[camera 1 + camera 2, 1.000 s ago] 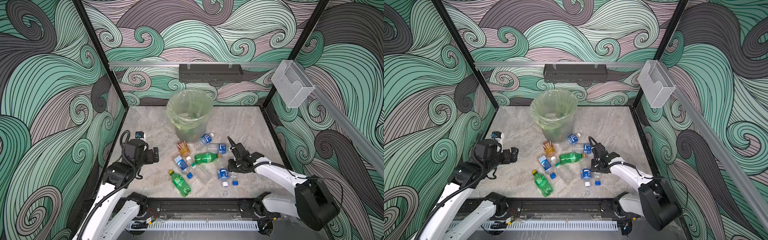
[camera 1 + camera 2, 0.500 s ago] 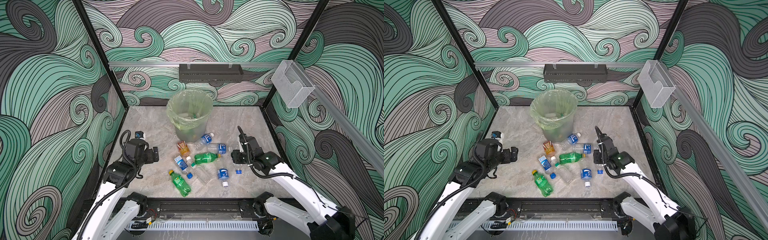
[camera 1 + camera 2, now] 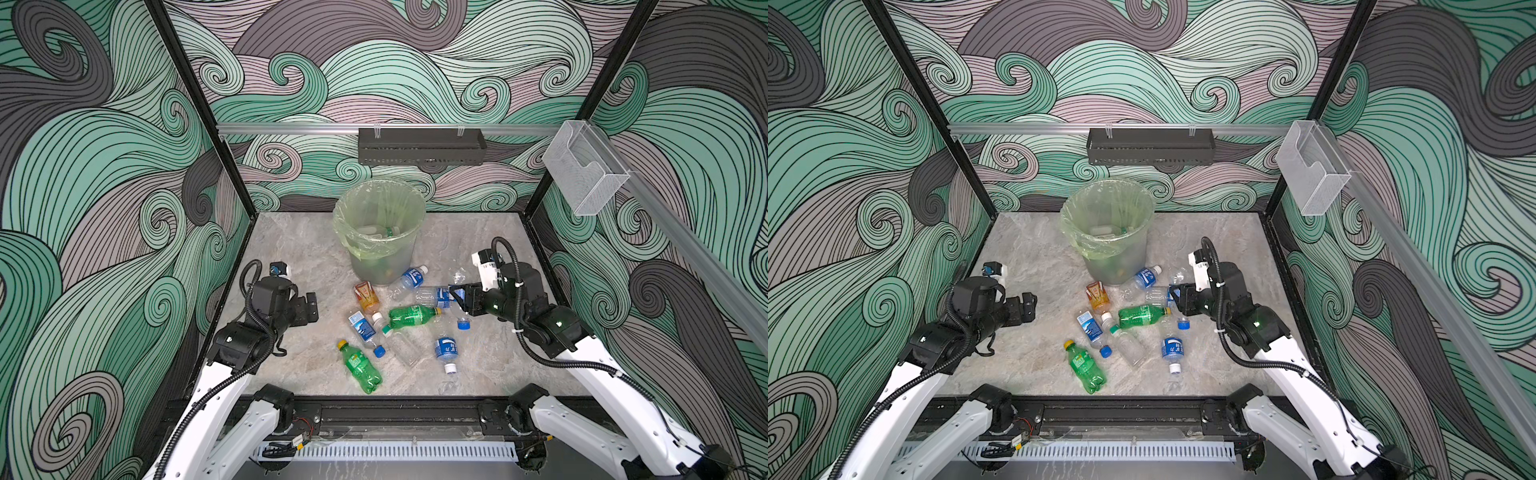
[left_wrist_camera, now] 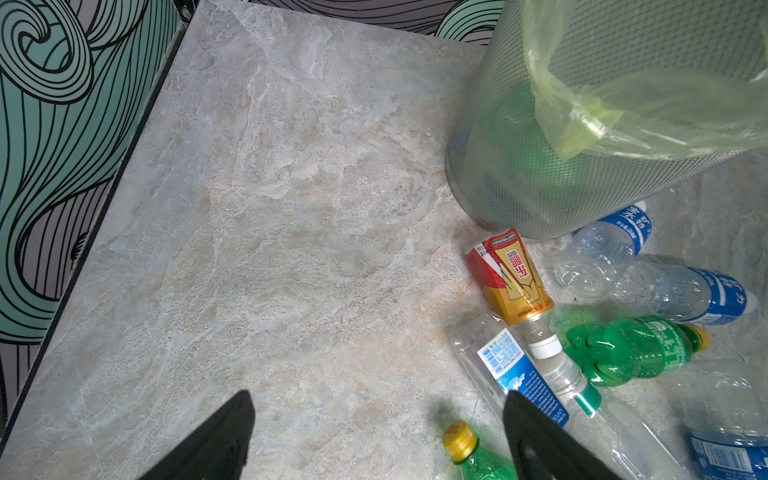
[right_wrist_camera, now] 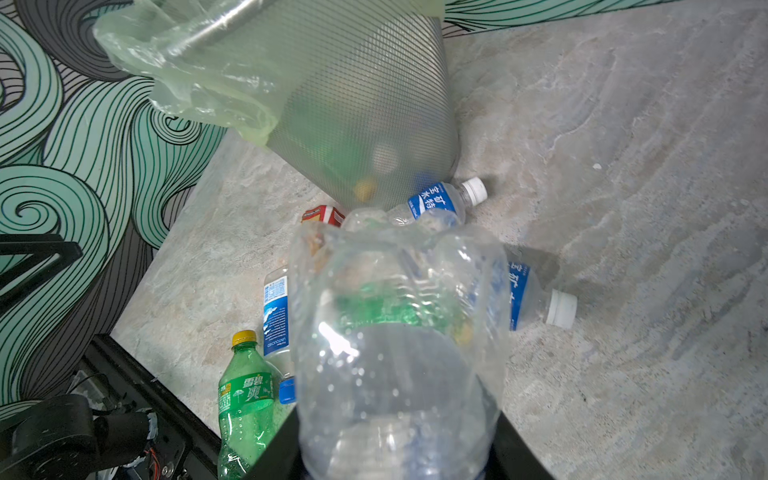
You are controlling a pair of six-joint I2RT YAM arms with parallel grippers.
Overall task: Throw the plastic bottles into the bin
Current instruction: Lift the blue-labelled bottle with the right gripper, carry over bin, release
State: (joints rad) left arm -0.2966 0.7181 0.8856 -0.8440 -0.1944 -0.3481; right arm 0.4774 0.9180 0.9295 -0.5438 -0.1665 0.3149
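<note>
My right gripper (image 3: 460, 296), mid-right of the frame, is clamped on a crumpled clear plastic bottle (image 5: 395, 332). My left gripper (image 4: 374, 436) gapes wide, holding nothing. The grey mesh bin with green liner (image 3: 386, 266) stands centre.

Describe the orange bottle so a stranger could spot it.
Start at the grey bin with the green liner. Just in front of its base lies the orange bottle. It alone wears a red and gold label; its neighbours are clear or green.
</note>
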